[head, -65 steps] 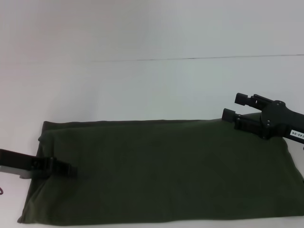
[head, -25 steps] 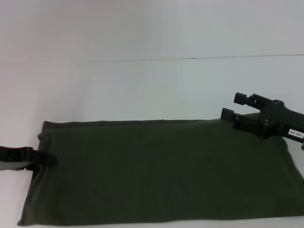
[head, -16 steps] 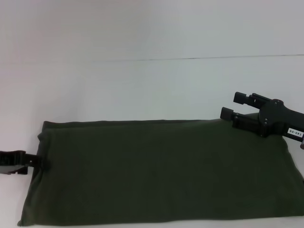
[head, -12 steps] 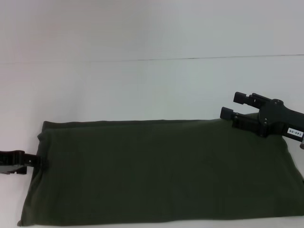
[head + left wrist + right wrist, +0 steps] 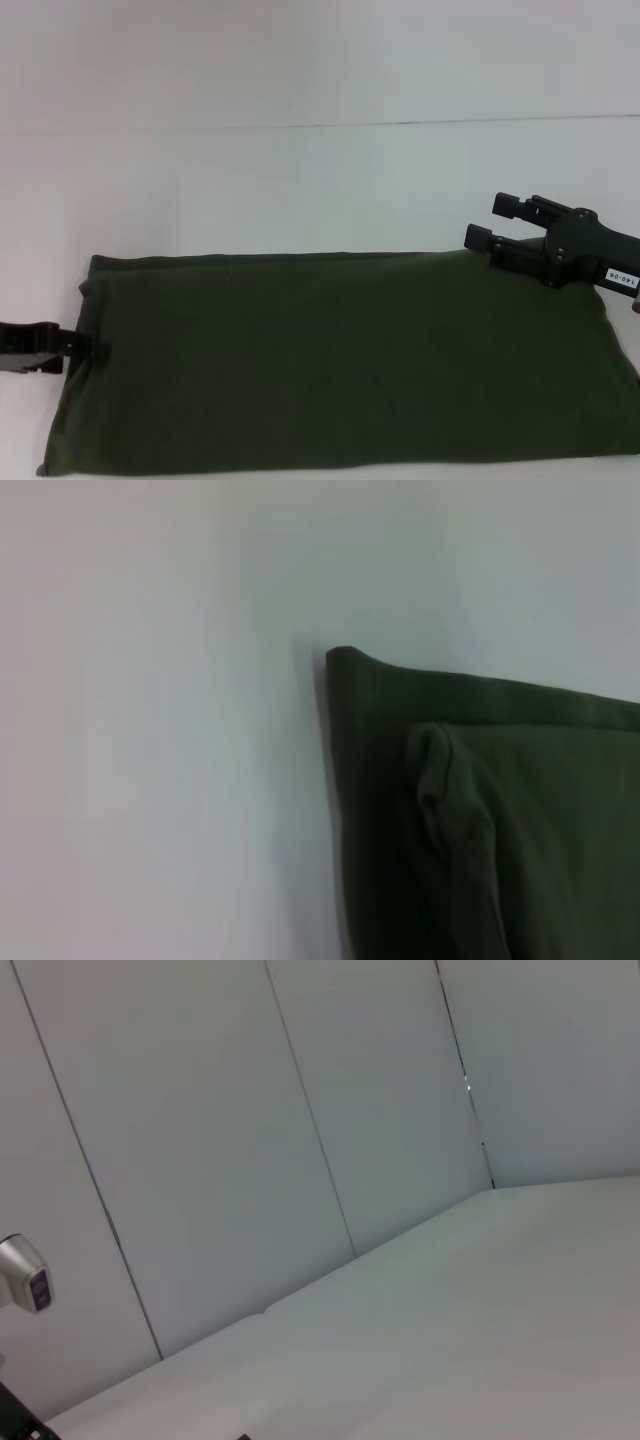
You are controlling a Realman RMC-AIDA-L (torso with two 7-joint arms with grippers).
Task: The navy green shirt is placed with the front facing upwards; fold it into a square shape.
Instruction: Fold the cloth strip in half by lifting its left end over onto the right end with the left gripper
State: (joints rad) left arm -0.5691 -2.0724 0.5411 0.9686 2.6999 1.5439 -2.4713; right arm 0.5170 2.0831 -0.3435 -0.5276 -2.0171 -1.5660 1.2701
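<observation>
Navy green shirt folded to a long band on the surface

Navy green shirt [image 5: 340, 360] lies flat on the white surface [image 5: 300, 180] as a wide rectangle, plain green side up (we see no lettering on it). We find the left end effector [image 5: 85, 346] at the shirt's left edge, low to the surface, its tips touching or just over the hem; we cannot tell whether its fingers are parted or closed. From the left wrist view, just ahead of that end effector, a corner of the shirt [image 5: 480, 820] shows a narrower folded layer lying on top of a wider one. The right end effector [image 5: 485, 224] sits at the shirt's far right corner, its two fingers spread apart and gripping nothing, one finger [image 5: 505, 207] over bare surface, the other by the shirt's far edge.
</observation>
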